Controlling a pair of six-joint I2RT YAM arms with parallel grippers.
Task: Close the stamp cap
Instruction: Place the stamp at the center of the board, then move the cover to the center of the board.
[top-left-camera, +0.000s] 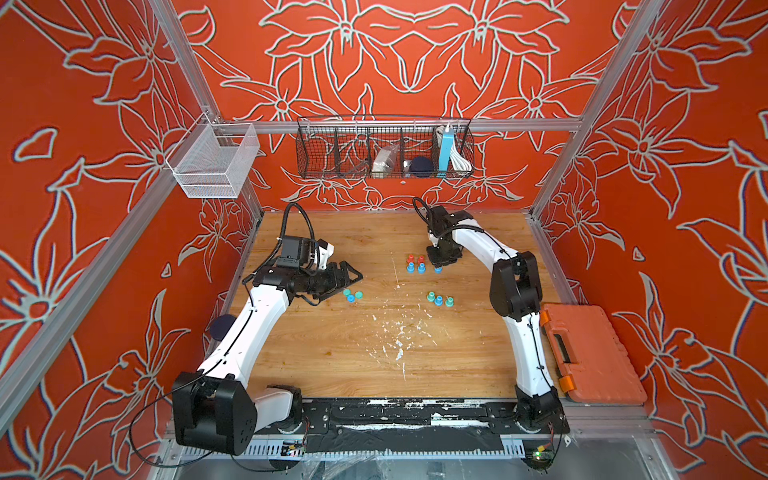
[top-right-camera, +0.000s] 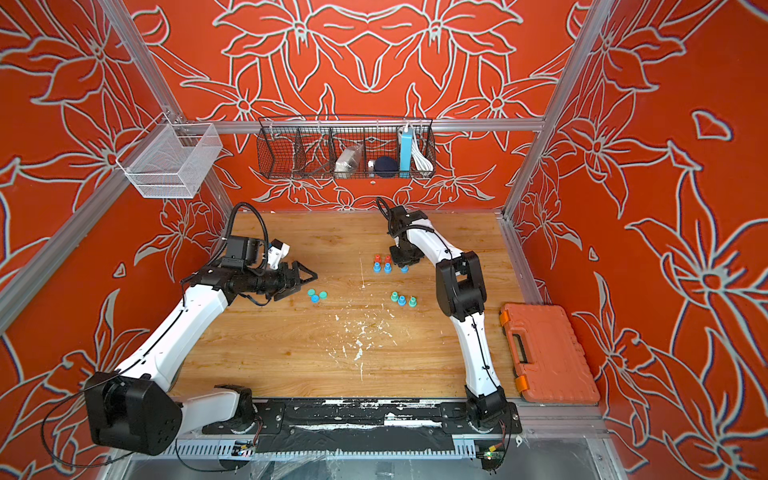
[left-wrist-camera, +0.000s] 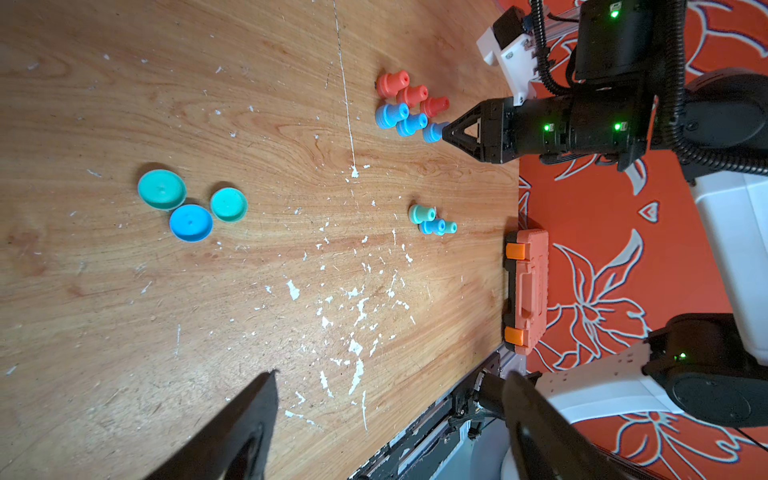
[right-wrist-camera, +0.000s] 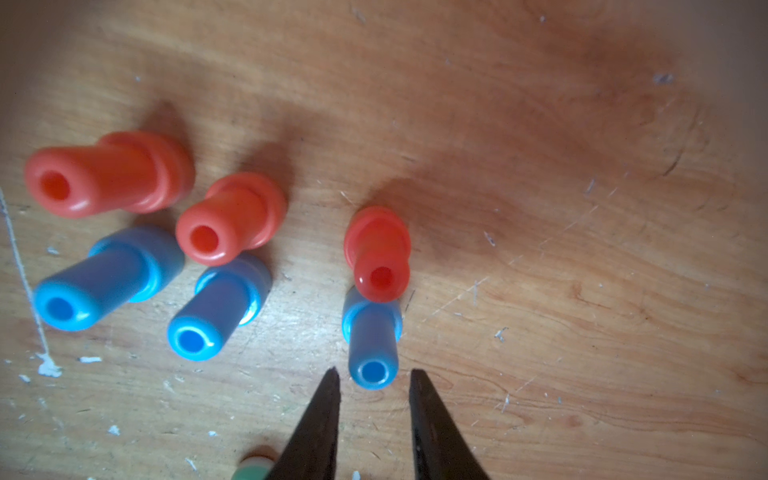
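Three loose round caps, two teal and one blue (top-left-camera: 351, 298) (left-wrist-camera: 191, 222), lie on the wooden table just ahead of my left gripper (top-left-camera: 349, 284) (left-wrist-camera: 392, 373), which stands wide open and empty. Three small teal and blue stamps (top-left-camera: 439, 301) (left-wrist-camera: 432, 226) stand right of centre. Farther back is a cluster of red and blue stamps (top-left-camera: 416, 264) (right-wrist-camera: 220, 307). My right gripper (top-left-camera: 439, 265) (right-wrist-camera: 374, 370) points down over the rightmost blue stamp (right-wrist-camera: 372, 336). Its jaws are slightly apart, either side of the stamp's top, and are not touching it.
An orange tool case (top-left-camera: 590, 353) lies at the table's right edge. A black wire basket (top-left-camera: 384, 149) and a white mesh basket (top-left-camera: 216, 162) hang on the frame above the back. White paint flecks (top-left-camera: 399, 336) mark the table's middle.
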